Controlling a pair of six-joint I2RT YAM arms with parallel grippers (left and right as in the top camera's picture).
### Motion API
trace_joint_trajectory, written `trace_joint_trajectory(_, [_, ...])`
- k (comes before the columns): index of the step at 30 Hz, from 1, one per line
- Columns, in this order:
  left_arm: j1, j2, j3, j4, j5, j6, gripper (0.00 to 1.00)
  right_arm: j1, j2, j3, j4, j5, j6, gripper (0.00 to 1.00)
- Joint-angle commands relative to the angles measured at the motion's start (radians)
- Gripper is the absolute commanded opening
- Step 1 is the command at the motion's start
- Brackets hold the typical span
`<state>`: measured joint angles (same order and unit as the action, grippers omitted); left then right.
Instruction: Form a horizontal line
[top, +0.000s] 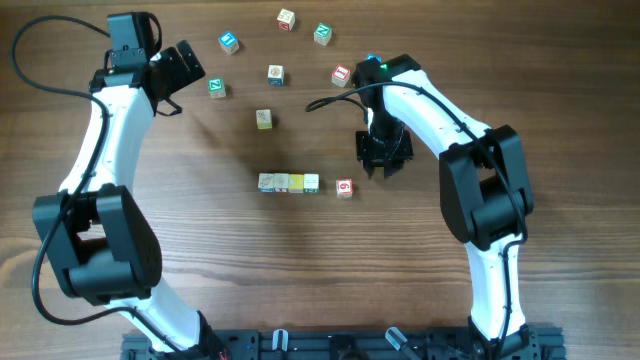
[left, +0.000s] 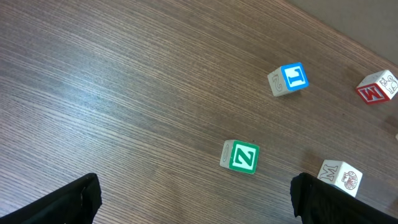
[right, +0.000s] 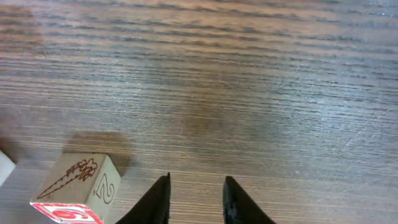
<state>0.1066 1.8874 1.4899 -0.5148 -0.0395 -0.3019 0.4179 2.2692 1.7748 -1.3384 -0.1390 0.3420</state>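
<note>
While the right gripper (right: 196, 182) hangs with fingers narrowly parted and empty, a red-marked cube (right: 74, 190) lies just beside it, untouched. Beyond that cube, across a small gap, runs the horizontal line (top: 289, 182) of four touching cubes. The left gripper (left: 196, 186) stands spread wide and empty, with a green Z cube (left: 240, 157) ahead of its fingers.

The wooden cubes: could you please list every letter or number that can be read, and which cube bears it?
"Z": green-faced cube.
"M": red-lettered cube.
"L", turned: blue-faced cube.
"2": side of the red-topped cube.
The horizontal line, seen only overhead, is too small to read.
</note>
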Motion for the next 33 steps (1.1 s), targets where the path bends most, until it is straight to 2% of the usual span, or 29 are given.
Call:
trace_joint_trajectory(1, [-0.003, -0.002, 0.003, 0.002, 0.001, 0.005, 1.00, 0.000, -0.006, -0.003, 0.004, -0.027, -0.026, 0.09])
trace_joint_trajectory(4, [-0.003, -0.002, 0.003, 0.002, 0.001, 0.006, 1.00, 0.000, -0.006, -0.003, -0.014, -0.057, -0.024, 0.09])
trace_joint_trajectory(6, [-0.003, -0.002, 0.003, 0.002, 0.001, 0.005, 1.00, 0.005, -0.006, -0.003, -0.032, -0.121, -0.024, 0.04])
trace_joint_trajectory(12, [-0.003, -0.002, 0.003, 0.002, 0.001, 0.006, 1.00, 0.088, -0.006, -0.003, -0.056, -0.132, -0.023, 0.04])
trace_joint_trajectory(15, [-0.003, -0.002, 0.003, 0.002, 0.001, 0.005, 1.00, 0.116, -0.006, -0.003, -0.054, -0.131, 0.021, 0.04])
trace_joint_trajectory(24, [-0.003, -0.002, 0.003, 0.002, 0.001, 0.005, 1.00, 0.119, -0.006, -0.016, -0.083, -0.121, 0.032, 0.04])
trace_joint_trajectory(33, [-0.003, -0.002, 0.003, 0.002, 0.001, 0.005, 1.00, 0.119, -0.006, -0.049, 0.035, -0.155, 0.061, 0.04])
